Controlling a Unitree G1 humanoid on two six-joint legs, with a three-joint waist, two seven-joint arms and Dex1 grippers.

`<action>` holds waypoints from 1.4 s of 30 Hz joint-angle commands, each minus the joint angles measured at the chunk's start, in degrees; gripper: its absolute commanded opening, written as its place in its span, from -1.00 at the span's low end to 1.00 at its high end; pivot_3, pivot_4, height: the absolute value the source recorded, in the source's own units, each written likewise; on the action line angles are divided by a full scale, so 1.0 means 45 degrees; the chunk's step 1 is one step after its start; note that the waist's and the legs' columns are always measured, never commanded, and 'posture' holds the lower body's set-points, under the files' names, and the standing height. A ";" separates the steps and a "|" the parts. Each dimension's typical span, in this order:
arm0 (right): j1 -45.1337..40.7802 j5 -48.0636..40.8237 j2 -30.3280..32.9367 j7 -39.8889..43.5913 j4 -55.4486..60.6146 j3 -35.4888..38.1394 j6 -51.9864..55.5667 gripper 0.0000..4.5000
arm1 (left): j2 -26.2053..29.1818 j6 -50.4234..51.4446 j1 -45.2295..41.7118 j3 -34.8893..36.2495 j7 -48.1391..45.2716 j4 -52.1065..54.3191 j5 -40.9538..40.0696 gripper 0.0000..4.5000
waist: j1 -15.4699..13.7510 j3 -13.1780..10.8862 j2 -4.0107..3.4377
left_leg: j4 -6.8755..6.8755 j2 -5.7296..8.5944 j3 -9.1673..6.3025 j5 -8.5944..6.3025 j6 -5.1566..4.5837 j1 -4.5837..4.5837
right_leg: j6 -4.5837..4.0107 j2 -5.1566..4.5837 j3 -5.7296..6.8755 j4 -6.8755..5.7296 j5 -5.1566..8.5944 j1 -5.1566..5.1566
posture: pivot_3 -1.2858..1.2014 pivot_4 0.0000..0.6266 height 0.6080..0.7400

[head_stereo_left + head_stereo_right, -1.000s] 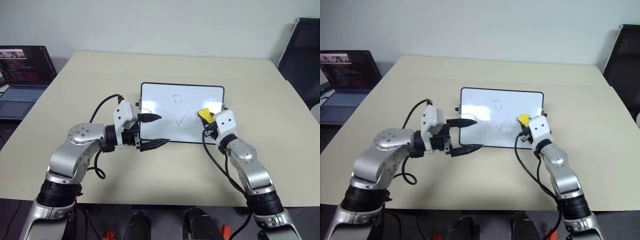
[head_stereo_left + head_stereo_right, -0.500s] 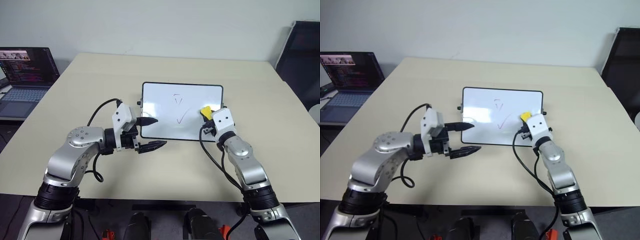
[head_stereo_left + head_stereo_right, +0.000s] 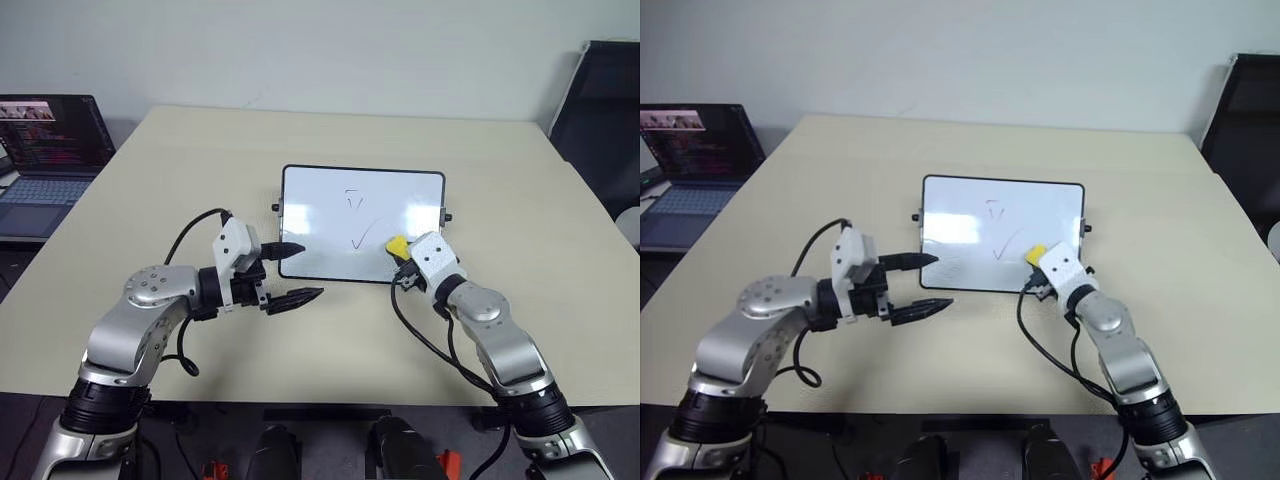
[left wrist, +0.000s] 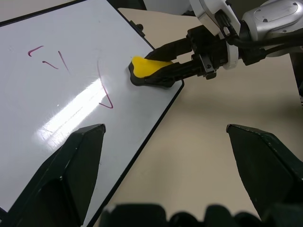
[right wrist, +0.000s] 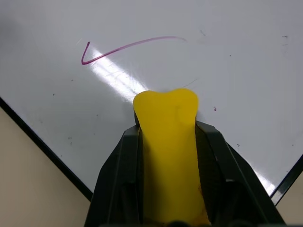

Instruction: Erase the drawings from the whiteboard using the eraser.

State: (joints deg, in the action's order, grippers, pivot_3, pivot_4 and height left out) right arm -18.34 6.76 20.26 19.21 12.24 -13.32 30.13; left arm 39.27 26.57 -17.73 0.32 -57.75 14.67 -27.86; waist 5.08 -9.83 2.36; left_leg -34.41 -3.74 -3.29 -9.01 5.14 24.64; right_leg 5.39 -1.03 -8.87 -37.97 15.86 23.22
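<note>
Moved: I am bringing the eraser [image 3: 396,245] down to the whiteboard's [image 3: 320,200] near right corner.
Right gripper [image 4: 163,71]: clamping the eraser.
Left gripper [image 3: 297,272]: gaping, empty.

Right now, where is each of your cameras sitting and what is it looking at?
Head views: up on the head, looking down over both arms at the whiteboard on the table.
Left wrist view: on the left arm, its open fingers below, facing the right gripper.
Right wrist view: on the right arm, looking along the fingers clamping the eraser.
All share the eraser and check mark.
</note>
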 commanded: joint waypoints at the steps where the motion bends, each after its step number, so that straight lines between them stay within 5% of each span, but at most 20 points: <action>1: 0.0245 0.0106 0.0034 0.0049 -0.0025 0.0102 0.0606 -0.49 | 0.0035 -0.0342 0.0052 0.0445 0.0046 -0.0131 -0.0047 1.00 | 0.0000 0.0000 0.0000 | -0.0002 0.0001 0.0001 0.0000 0.0000 -0.0004 | 0.0000 -0.0002 -0.0001 0.0009 0.0000 0.0001 | 0.03 -0.52 1.00; 15: 0.2674 -0.4240 -0.0243 0.1568 0.4763 0.4107 0.0189 -0.49 | -0.0769 -0.0599 0.1129 0.2500 0.2636 0.0166 -0.0124 1.00 | -0.0104 -0.0016 -0.0013 | 0.0132 -0.0001 -0.0011 -0.0017 0.0014 0.0055 | 0.0057 -0.0004 0.0034 0.0014 0.0052 0.0017 | 0.03 -0.52 1.00; 22: 0.3994 -0.5995 -0.0511 0.2520 0.5293 0.4164 -0.0787 -0.49 | -0.0746 -0.0311 0.1849 0.2954 0.2912 0.0861 -0.0660 1.00 | -0.0069 -0.0018 -0.0013 | 0.0116 -0.0001 -0.0006 -0.0030 0.0037 0.0043 | 0.0015 -0.0006 0.0023 0.0014 0.0084 0.0005 | 0.03 -0.52 1.00; 29: 0.5138 -0.5156 0.0435 0.3276 0.5170 0.2772 -0.2028 -0.49 | -0.0789 0.0534 0.1186 0.2748 0.3756 0.1527 -0.0926 1.00 | -0.0098 -0.0021 -0.0011 | 0.0097 0.0003 -0.0004 -0.0030 0.0039 0.0038 | 0.0007 -0.0012 0.0022 0.0019 0.0080 -0.0003 | 0.03 -0.52 1.00; 42: 0.0880 -0.2850 0.1016 0.1362 0.3223 0.1800 -0.0256 -0.49 | -0.0352 0.0320 0.1282 0.2236 0.3311 0.1223 -0.0417 1.00 | -0.0073 -0.0024 -0.0011 | 0.0102 0.0001 -0.0002 -0.0030 0.0039 0.0034 | 0.0003 -0.0009 0.0025 0.0018 0.0076 0.0002 | 0.03 -0.52 1.00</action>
State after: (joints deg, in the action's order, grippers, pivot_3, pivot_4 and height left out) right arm -12.85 -8.45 24.17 26.79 27.01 -4.23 27.49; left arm 36.95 29.45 -12.16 9.87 -42.03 19.80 -30.09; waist 4.75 -9.94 2.31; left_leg -33.95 -3.74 -3.30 -9.14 5.31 24.80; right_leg 5.40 -1.07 -8.76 -37.88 16.20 23.23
